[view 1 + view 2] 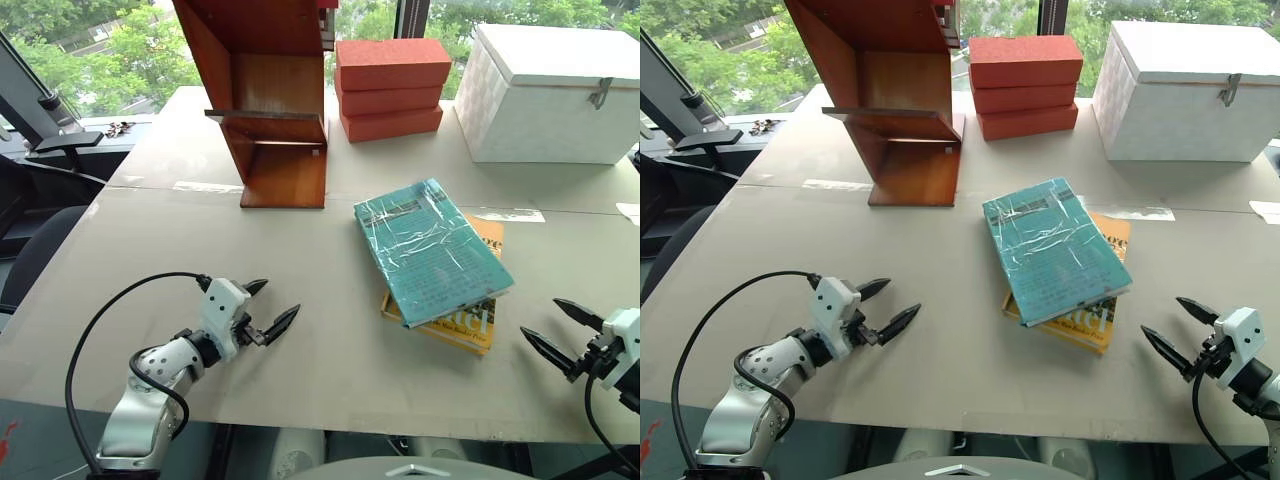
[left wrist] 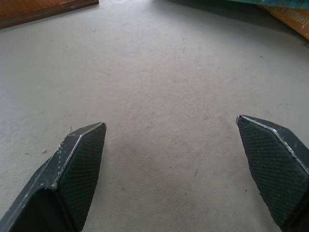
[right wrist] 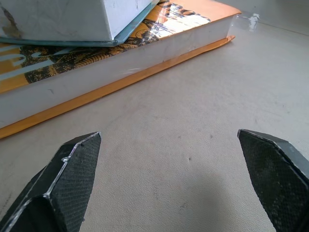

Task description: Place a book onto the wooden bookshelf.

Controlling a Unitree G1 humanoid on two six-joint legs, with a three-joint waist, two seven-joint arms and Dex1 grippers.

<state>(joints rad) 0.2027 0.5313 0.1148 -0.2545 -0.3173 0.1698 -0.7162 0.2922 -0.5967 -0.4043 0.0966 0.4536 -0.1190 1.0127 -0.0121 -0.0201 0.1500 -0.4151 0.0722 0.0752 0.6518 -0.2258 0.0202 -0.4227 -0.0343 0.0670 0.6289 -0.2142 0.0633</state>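
— What's on the table (image 1: 300,360) from where you stand?

— Biggest first: the bookshelf (image 1: 272,100) stands at the far edge, left of middle, its foot flat on the top. Right of it, a stack of red bricks (image 1: 392,88), and a white box (image 1: 545,95) fills the far right corner.

— And the book (image 1: 428,250)?

— Teal, plastic-wrapped, lying flat right of centre. It rests on top of a yellow book (image 1: 468,320), which pokes out beneath it on the near and right sides. Both sit slantwise to the table's edges.

— Any room to work?

— Plenty. The near left half is bare, and there's an open strip between the books and the near edge. Between the book and the bookshelf the top is bare too.

— The grippers?

— The left gripper (image 1: 268,312) hovers over the near left part, fingers spread wide, nothing between them, well apart from the book. The right gripper (image 1: 562,330) is at the near right corner, fingers wide too and empty, pointing toward the books; the yellow one's edge is near its tips, the teal one lies just above that.
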